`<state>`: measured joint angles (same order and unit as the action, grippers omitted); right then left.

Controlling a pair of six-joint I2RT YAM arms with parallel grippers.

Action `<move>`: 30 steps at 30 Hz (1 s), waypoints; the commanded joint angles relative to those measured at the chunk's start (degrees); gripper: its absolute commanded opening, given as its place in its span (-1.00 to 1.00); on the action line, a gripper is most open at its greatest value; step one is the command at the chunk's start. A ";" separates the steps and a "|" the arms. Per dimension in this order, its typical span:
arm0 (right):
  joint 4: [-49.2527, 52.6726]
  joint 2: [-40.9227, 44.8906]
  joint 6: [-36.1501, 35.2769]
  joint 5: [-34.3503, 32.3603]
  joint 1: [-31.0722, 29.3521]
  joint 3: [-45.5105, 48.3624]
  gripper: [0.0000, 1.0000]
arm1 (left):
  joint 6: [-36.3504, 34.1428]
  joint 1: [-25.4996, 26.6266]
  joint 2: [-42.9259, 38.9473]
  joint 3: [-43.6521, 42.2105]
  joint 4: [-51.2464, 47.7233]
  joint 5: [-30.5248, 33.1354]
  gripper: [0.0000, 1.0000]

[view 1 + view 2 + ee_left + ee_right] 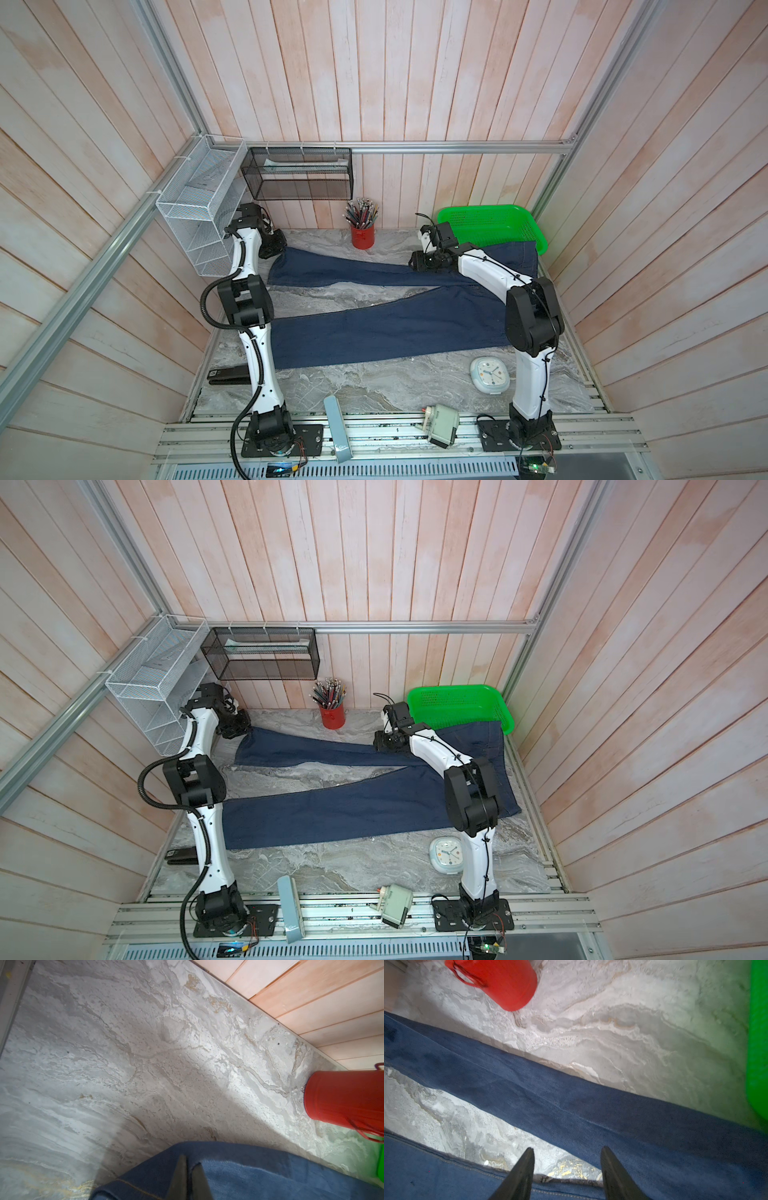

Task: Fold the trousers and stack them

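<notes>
In a top view, at the upper left of the table, the left gripper (276,246) sits on the hem of the far leg of the trousers (374,328), just below the white rack (195,199). In its wrist view the fingers (180,1178) are together, with the hem's edge pinched between them. I judge this corner hold is meant to carry the far leg over the near one for a first lengthwise fold.

The trousers lie flat across the middle of the frame. The legs open in a V toward the left, and the waist is at the right, partly under the right arm. The red cup (363,237) stands just above the far leg, near enough that a lifted leg might brush it.

Right of centre, the right gripper (417,262) hovers low over the far leg near the crotch. Its wrist view shows the jaws apart and gripping nothing, one tip over bare table, the other over denim. It is probably lining up a second hold so the leg lifts evenly.

The green tray (536,226) meets the waist at the upper right. The clock (490,375) lies lower right, apart from the near leg.
</notes>
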<state>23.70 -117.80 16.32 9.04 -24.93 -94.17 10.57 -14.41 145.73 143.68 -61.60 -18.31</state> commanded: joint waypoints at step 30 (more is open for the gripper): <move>7.55 -22.97 1.52 -3.81 3.72 -27.39 -0.39 | 1.70 -2.10 5.27 0.82 0.72 -1.51 -1.00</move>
<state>29.80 -139.74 15.92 5.85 -21.63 -118.43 10.76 -14.39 146.47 144.70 -60.62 -19.16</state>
